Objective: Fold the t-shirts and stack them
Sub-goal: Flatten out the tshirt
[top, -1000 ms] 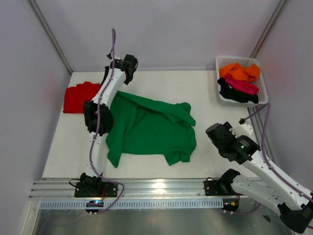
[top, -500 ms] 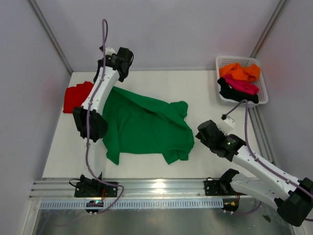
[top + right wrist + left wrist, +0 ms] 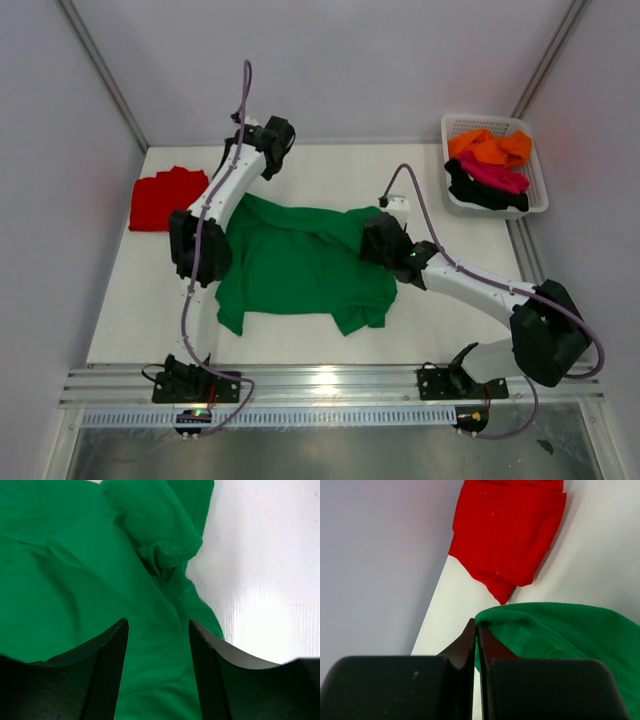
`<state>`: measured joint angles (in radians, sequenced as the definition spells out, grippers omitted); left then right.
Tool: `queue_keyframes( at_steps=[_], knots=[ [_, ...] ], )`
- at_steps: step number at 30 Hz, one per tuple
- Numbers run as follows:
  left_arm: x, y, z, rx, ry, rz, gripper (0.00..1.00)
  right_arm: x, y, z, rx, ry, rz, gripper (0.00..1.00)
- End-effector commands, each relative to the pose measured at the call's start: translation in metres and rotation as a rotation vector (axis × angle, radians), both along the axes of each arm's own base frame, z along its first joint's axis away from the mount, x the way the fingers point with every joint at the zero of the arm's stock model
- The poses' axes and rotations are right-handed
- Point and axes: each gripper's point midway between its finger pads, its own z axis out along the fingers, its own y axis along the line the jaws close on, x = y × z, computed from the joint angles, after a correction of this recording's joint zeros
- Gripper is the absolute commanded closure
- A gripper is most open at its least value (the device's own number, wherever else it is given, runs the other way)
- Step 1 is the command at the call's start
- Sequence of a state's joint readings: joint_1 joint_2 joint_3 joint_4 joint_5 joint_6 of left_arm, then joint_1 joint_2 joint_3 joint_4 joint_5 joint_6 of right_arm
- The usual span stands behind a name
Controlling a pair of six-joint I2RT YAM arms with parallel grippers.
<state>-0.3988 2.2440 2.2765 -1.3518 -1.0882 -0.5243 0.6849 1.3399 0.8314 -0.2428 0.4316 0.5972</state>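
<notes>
White table (image 3: 440, 200) is bearing the green t-shirt (image 3: 300, 270), spread out; the left gripper (image 3: 476, 626) is pinching its far-left edge, jaws clamped, and the right gripper (image 3: 157, 626) is hovering over its right side, jaws apart.

The right arm (image 3: 470, 285) has swung from the desk's (image 3: 420, 190) near right corner out over the green shirt (image 3: 300, 270). The right claw (image 3: 157, 625) now hangs open above its bunched right side. The left claw (image 3: 476, 626), pinching the shirt's edge, has swung left and back right at the far side. The shirt's far left corner has followed it.
</notes>
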Motion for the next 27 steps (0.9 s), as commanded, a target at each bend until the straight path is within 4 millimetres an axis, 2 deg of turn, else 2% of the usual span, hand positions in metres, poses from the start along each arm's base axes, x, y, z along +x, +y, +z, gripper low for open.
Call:
queue_keyframes(
  at_steps=[1,3,4,7,10,22,27],
  knots=[
    [-0.012,0.007,0.006,0.034,0.028,0.02,1.0,0.017,-0.001,0.006,-0.095,-0.041,0.023,0.44],
    [-0.012,0.007,0.008,0.035,0.02,0.019,1.0,0.017,-0.01,0.003,-0.144,-0.018,-0.016,0.44],
    [-0.012,0.008,0.01,0.038,0.017,0.02,1.0,0.016,-0.023,-0.001,-0.21,0.013,-0.072,0.45],
    [-0.012,0.008,0.009,0.038,0.017,0.02,1.0,0.012,-0.041,-0.007,-0.334,0.039,-0.144,0.45],
    [-0.01,0.006,0.005,0.027,0.023,0.017,1.0,0.009,-0.043,-0.013,-0.37,0.058,-0.141,0.45],
    [-0.01,0.007,0.002,0.043,0.036,0.018,1.0,0.004,-0.002,-0.027,-0.249,0.067,0.064,0.48],
    [-0.01,0.007,0.0,0.044,0.043,0.019,1.0,0.0,0.006,-0.034,-0.231,0.091,0.11,0.48]
  ],
)
